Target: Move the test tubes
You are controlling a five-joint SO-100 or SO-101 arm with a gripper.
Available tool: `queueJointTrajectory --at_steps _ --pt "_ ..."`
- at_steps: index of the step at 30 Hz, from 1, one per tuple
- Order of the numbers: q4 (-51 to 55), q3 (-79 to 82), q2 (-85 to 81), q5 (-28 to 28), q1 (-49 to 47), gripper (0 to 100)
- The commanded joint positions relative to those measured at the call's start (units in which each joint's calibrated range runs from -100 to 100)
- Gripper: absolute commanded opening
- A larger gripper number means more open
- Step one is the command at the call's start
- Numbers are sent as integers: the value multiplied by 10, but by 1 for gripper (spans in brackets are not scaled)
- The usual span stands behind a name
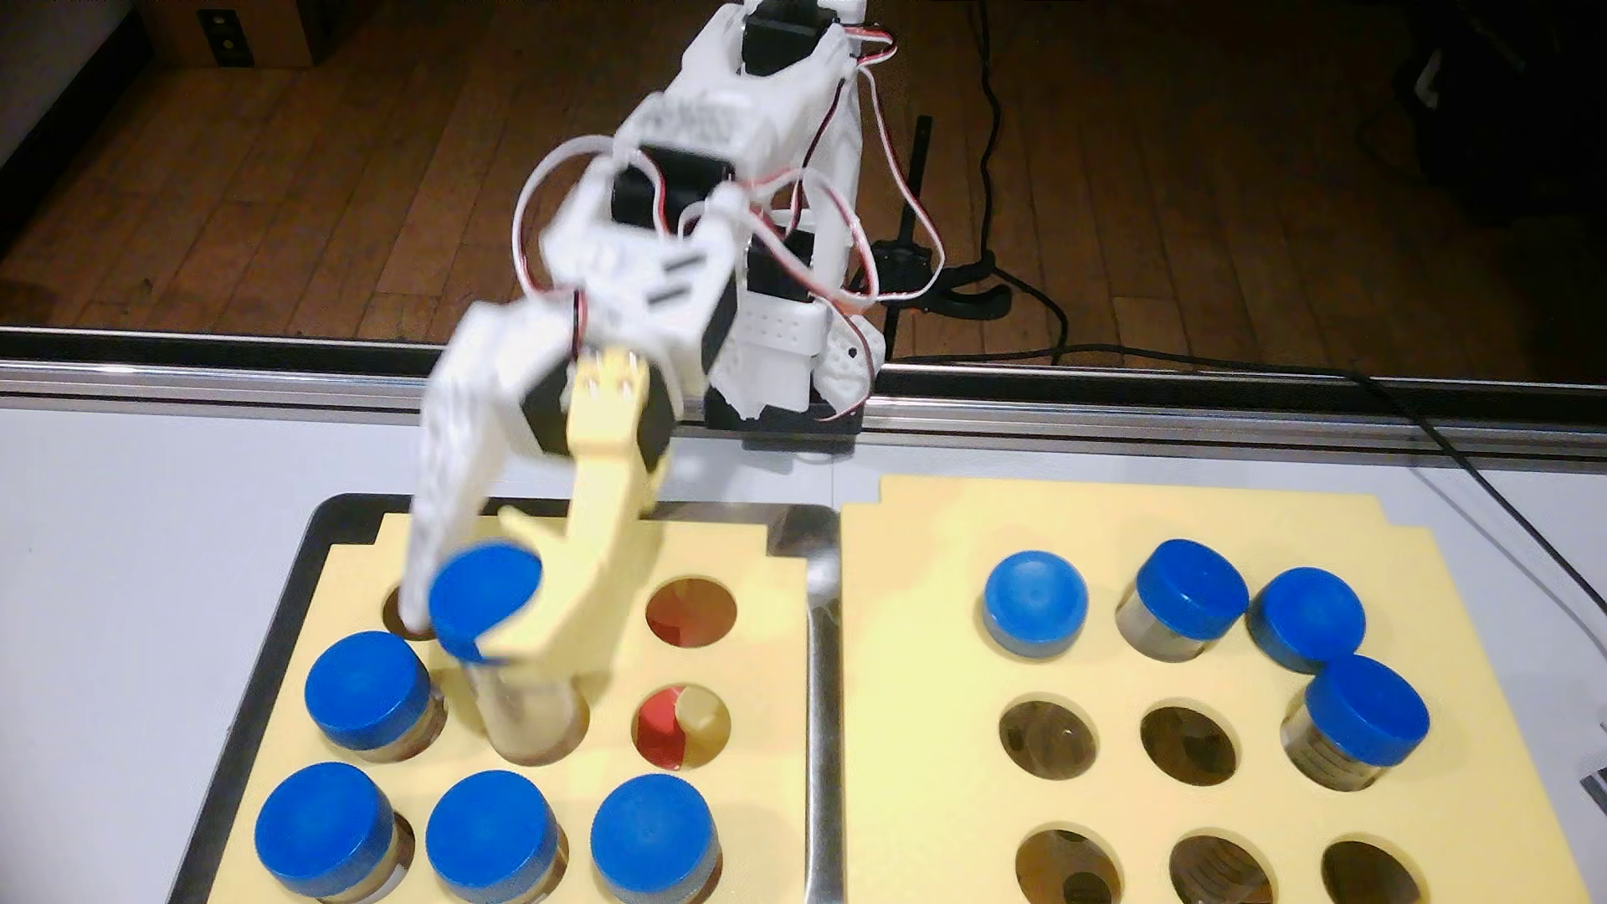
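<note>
White tabletop (130, 539), metal rail along far edge. On it, left in fixed view: dark-rimmed metal tray (822, 695) holding yellow foam sheet (765, 782) with round holes. Right, just beside tray: second yellow foam sheet (1122, 661), also holed, flat on tabletop. Arm base (783, 382) at far edge, behind both. Black cable (1478, 478) crosses far right corner.
</note>
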Motion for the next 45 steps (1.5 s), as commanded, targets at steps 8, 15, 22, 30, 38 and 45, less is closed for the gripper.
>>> queueJointTrajectory --at_steps 8,15,22,30,38,45 --pt "-10 -167 -218 -1 -60 10" --pt "-10 -160 -124 -2 -259 10" --pt "-10 -159 -20 -2 -347 10" --pt "-3 -154 28 -2 -359 10" --pt "-2 -27 45 -2 -387 10" --pt "-7 79 53 -38 -417 12"
